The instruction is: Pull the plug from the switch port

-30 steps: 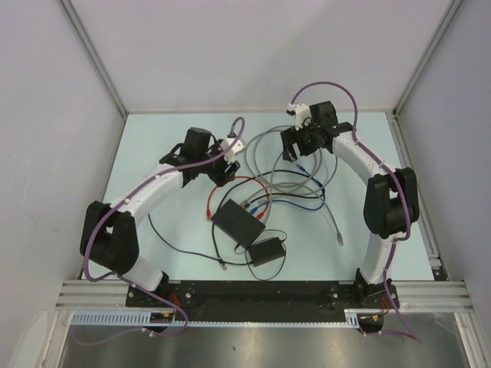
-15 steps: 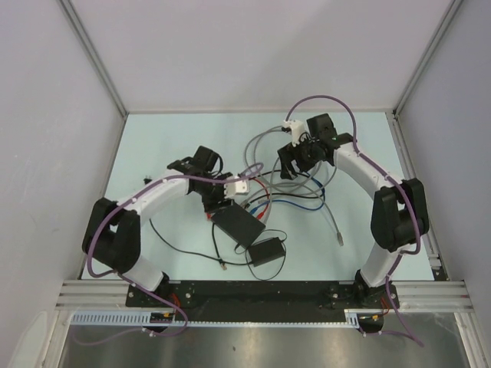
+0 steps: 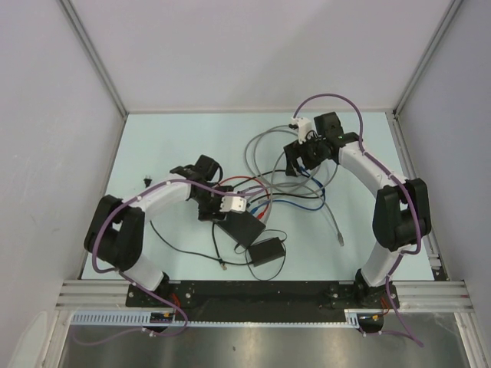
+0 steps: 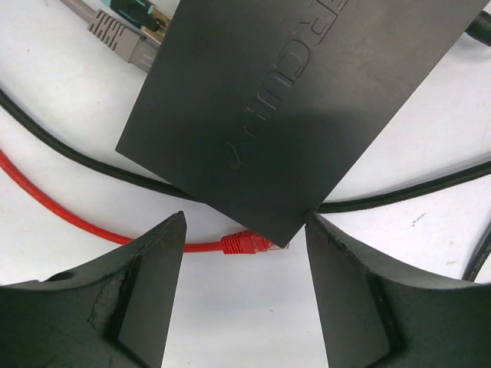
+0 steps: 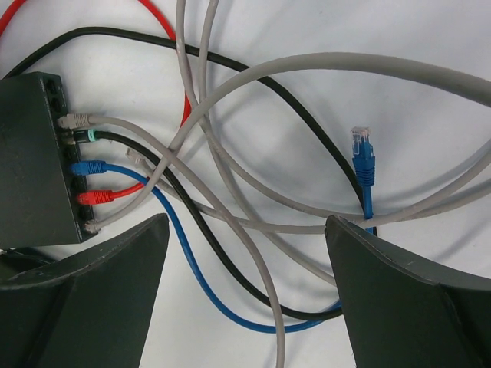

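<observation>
Adapter [image 3: 266, 251] sits nearest the arm bases. Just past it is the switch [image 3: 244, 228], flat on the surface [image 3: 169, 146], and that's the box I'm working.

My left fingers [image 4: 146, 291] are apart and hold nothing, with the switch's near corner poking in between them. A loose red end [image 4: 245, 244] lies right at that corner. It isn't plugged in, so I'll ignore it.

My plan is to bring the left fingers down and pin the box across its body, not on the corner tip, or it will skate when the pull comes.

Over on the far side, the port face carries a row of cables, among them a blue plug [image 5: 86, 168] and a red plug [image 5: 93, 198]. Which plug is meant I can't say yet.

My right fingers [image 5: 399, 299] are wide apart and empty above the tangle, well short of the ports. A stray blue end [image 5: 362, 157] lies by them, on the side away from the row.

I'd slide the right fingers in along one cable, pinch the plug body with its latch pressed, and draw it straight out of the port. I won't yank the cord.

Since a second ago, my left arm has swung from out past the switch toward the bases and settled over the box. The right wrist has shifted only slightly. Switch and adapter haven't budged.
</observation>
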Action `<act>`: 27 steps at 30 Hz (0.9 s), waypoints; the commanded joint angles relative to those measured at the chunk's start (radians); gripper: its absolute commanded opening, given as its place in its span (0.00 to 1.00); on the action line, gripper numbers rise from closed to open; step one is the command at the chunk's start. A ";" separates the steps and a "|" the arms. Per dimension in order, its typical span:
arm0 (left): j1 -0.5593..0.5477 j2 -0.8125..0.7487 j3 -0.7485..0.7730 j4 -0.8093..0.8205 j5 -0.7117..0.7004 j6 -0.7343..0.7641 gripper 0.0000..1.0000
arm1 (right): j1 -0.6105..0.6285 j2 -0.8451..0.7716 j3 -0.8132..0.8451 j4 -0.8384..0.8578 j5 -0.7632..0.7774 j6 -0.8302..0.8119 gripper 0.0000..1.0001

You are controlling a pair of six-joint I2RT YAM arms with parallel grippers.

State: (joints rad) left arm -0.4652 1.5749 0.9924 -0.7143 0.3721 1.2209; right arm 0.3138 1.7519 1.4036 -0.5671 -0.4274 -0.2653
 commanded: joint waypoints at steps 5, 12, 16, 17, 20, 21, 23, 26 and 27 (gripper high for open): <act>0.048 0.019 0.078 -0.083 0.011 0.183 0.69 | -0.002 -0.038 0.000 0.019 -0.004 0.003 0.89; 0.028 0.020 0.040 -0.065 0.051 0.157 0.69 | -0.007 -0.043 -0.009 0.021 0.015 0.003 0.89; 0.022 0.063 0.038 -0.013 0.068 0.114 0.68 | -0.009 -0.045 -0.009 0.010 0.022 -0.002 0.90; 0.020 0.063 0.035 -0.002 0.073 0.108 0.67 | -0.007 -0.043 -0.011 0.009 0.024 -0.003 0.90; 0.014 0.089 0.046 0.018 0.079 0.098 0.67 | -0.009 -0.042 -0.011 0.004 0.036 -0.011 0.90; 0.013 0.097 0.052 0.019 0.080 0.095 0.67 | -0.009 -0.043 -0.011 0.003 0.041 -0.015 0.90; 0.010 0.123 0.072 0.032 0.085 0.088 0.67 | -0.009 -0.045 -0.009 0.006 0.053 -0.022 0.90; 0.005 0.163 0.100 0.127 0.087 0.033 0.66 | -0.012 -0.042 -0.009 0.012 0.070 -0.025 0.90; 0.005 0.181 0.127 0.148 0.087 -0.010 0.66 | -0.012 -0.040 -0.011 0.016 0.078 -0.025 0.90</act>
State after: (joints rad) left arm -0.4477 1.7035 1.0389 -0.7292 0.3962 1.2839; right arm 0.3099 1.7519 1.3930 -0.5667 -0.3840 -0.2714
